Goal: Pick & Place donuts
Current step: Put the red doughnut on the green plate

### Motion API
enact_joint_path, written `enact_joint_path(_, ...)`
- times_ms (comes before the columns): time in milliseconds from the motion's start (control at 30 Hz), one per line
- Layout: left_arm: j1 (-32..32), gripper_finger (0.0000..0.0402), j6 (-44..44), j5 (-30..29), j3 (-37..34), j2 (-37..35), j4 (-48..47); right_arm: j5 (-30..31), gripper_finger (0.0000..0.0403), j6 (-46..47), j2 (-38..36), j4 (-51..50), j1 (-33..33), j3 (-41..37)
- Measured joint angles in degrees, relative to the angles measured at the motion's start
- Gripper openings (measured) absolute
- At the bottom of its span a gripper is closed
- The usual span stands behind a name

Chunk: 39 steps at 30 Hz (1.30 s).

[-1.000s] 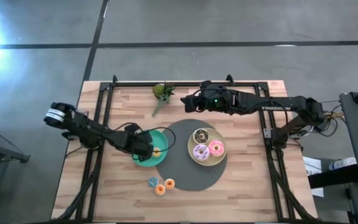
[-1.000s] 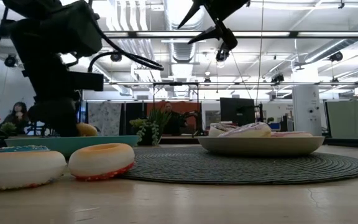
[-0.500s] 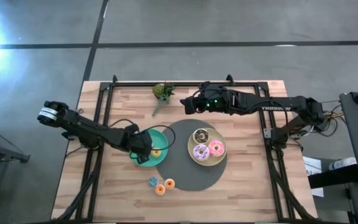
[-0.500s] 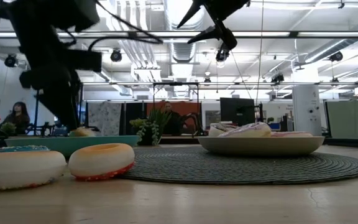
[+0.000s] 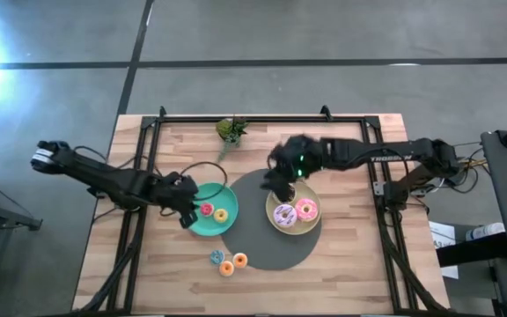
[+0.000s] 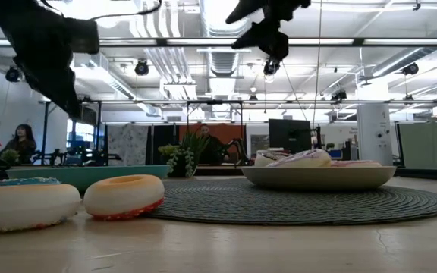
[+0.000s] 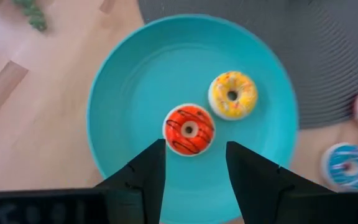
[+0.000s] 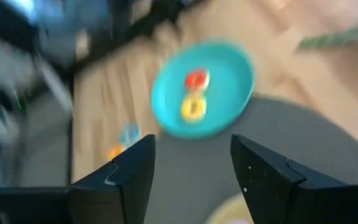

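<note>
A teal plate [image 5: 199,222] holds two tiny donuts flat on its floor: an orange-red one with dark drizzle [image 7: 189,129] and a yellow one [image 7: 232,94]. My left gripper [image 7: 194,165] is open and hovers above the plate's left part, clear of both. My right gripper [image 5: 280,179] is open [image 8: 191,168], raised over the far rim of the pale-yellow plate [image 5: 313,229]. That plate carries a pink donut [image 5: 306,209] and a lilac donut [image 5: 284,214]; the brown-and-white one is hidden under the right gripper. Three tiny donuts, one of them blue [image 5: 216,256], lie on the wood near the mat.
A round grey mat [image 5: 253,255] lies under the pale-yellow plate and part of the teal plate. A small green plant [image 5: 231,129] stands by the table's far edge. Black frame rails [image 5: 139,158] run along the left and right sides. Bare wood lies along the near edge.
My left gripper has risen off the teal plate and drawn back toward the table's left edge; the orange-red donut now lies uncovered on the plate beside the yellow one. My right gripper has swung from the far edge toward the near side, arriving over the pale-yellow plate.
</note>
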Motion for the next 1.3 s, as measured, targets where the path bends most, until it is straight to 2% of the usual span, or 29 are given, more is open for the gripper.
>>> enact_joint_path(267, 0.0, 0.0142, -7.3, 0.0, -3.4, -8.9, 0.0, -0.4, 0.0201, -9.8, 8.4, -2.4, 8.0, 0.3)
enact_joint_path(367, -0.2, 0.0142, -11.3, 0.0, -4.4, -10.9, 0.0, -4.3, 0.0201, -9.9, 12.9, -2.6, 10.7, 1.7)
enact_joint_path(467, -0.7, 0.0142, -13.7, 0.4, -4.9, -12.2, 0.0, -10.4, 0.0201, -8.5, 17.3, -2.3, 11.6, 4.7)
enact_joint_path(533, -1.4, 0.0142, -14.6, 0.5, -5.0, -12.5, -0.1, -11.6, 0.0201, -9.3, 20.4, -2.4, 12.6, 7.1)
enact_joint_path(767, -1.8, 0.0142, -13.8, -2.5, -5.0, -12.7, 0.1, -12.7, 0.0201, -24.6, 30.4, -2.4, 15.9, 18.5)
enact_joint_path(1000, -2.6, 0.0142, -13.3, -1.9, -5.0, -12.9, -0.7, -5.2, 0.0201, -38.4, 38.8, -12.1, 19.2, 29.7)
enact_joint_path(1133, -3.4, 0.0142, -14.2, -1.9, -5.0, -12.9, -1.1, -1.6, 0.0201, -41.5, 42.8, -18.3, 21.9, 35.2)
enact_joint_path(1233, -3.8, 0.0142, -14.5, -1.9, -5.0, -12.9, -1.1, 2.4, 0.0201, -43.5, 45.6, -19.1, 23.7, 38.8)
enact_joint_path(1300, -4.0, 0.0142, -14.5, -1.9, -5.0, -12.8, -1.0, 2.6, 0.0201, -43.7, 46.9, -18.8, 24.4, 40.7)
